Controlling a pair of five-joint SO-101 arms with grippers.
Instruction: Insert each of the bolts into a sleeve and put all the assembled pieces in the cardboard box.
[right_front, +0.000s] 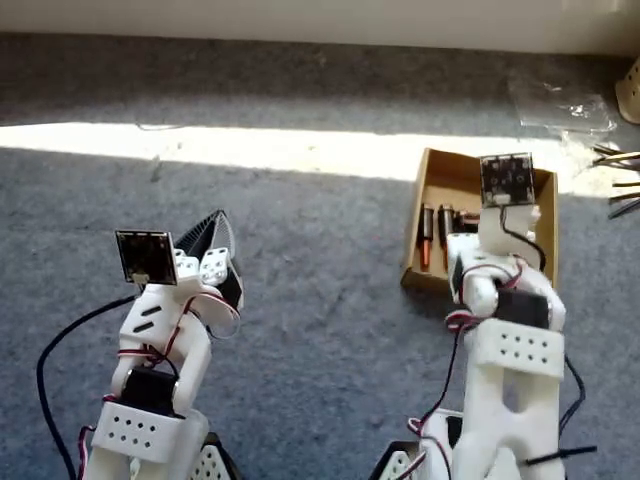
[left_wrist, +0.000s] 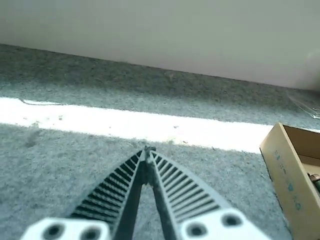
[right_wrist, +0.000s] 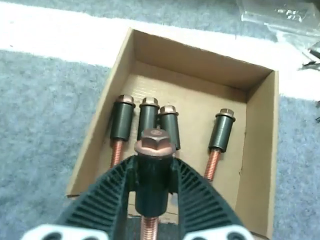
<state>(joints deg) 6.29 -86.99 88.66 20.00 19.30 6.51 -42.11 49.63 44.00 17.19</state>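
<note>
Pinching the dark sleeve of one assembled piece (right_wrist: 154, 146), the right tool (right_wrist: 154, 166) has its jaws pressed against the sleeve's sides, with the copper bolt head on top and the threaded shank hanging out below. It hovers over the near edge of the cardboard box (right_wrist: 200, 59). The left tool (left_wrist: 146, 151) hangs over bare table (left_wrist: 60, 165), well apart from the box, its jaws pressed together on nothing. Inside the box lie four finished pieces, heads toward the far wall: three crowded side by side (right_wrist: 148, 119) near one wall and a fourth (right_wrist: 221, 131) alone nearer the other. Beyond the box lies a clear plastic bag (right_wrist: 280, 12). The open floor between the trio and the lone piece looks like the safest place to drop. The main risk, as I judge it, is that only the sleeve is gripped: if the wrist tilts far, the bolt could slide out head first and undo the assembly. Letting go too near the front could catch the shank on the near rim and tip the piece onto the table. Dropping from high over the trio could make it bounce or knock them.
</note>
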